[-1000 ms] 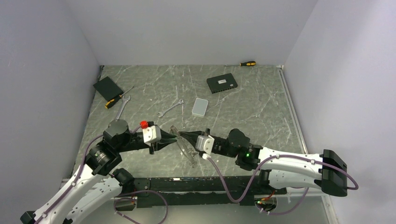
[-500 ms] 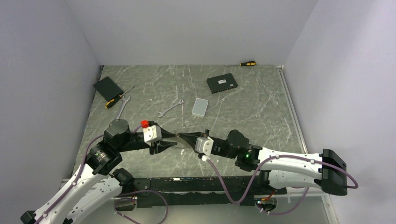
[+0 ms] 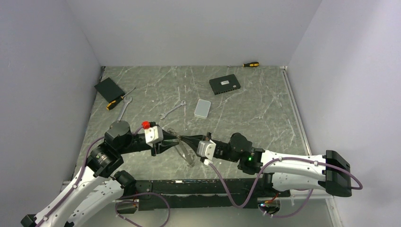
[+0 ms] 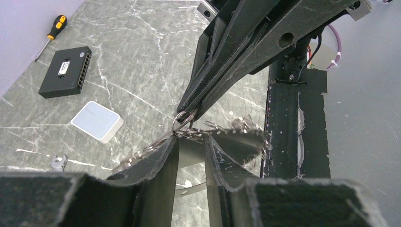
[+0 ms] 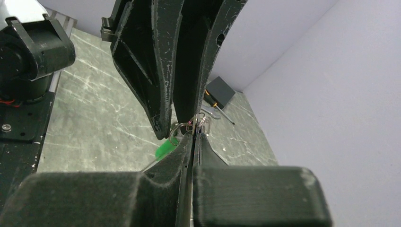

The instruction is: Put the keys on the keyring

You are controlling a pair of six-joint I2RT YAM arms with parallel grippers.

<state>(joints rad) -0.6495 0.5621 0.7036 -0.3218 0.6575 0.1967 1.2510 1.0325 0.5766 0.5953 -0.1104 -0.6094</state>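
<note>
Left wrist: my right tool [image 4: 188,109] is clenching the keyring [image 4: 175,127]; blurred keys [image 4: 236,136] are dangling at my left tool [image 4: 191,142], but its jaws stand apart, so it is gripping nothing.

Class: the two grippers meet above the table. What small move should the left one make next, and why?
Probably close the left gripper on the keys: its jaws stand apart right at the small ring that the shut right gripper pinches, keys dangling loose.

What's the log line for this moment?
right hand: shut on small ring | left hand: open, keys at fingertips | keyring: hanging below hands
</note>
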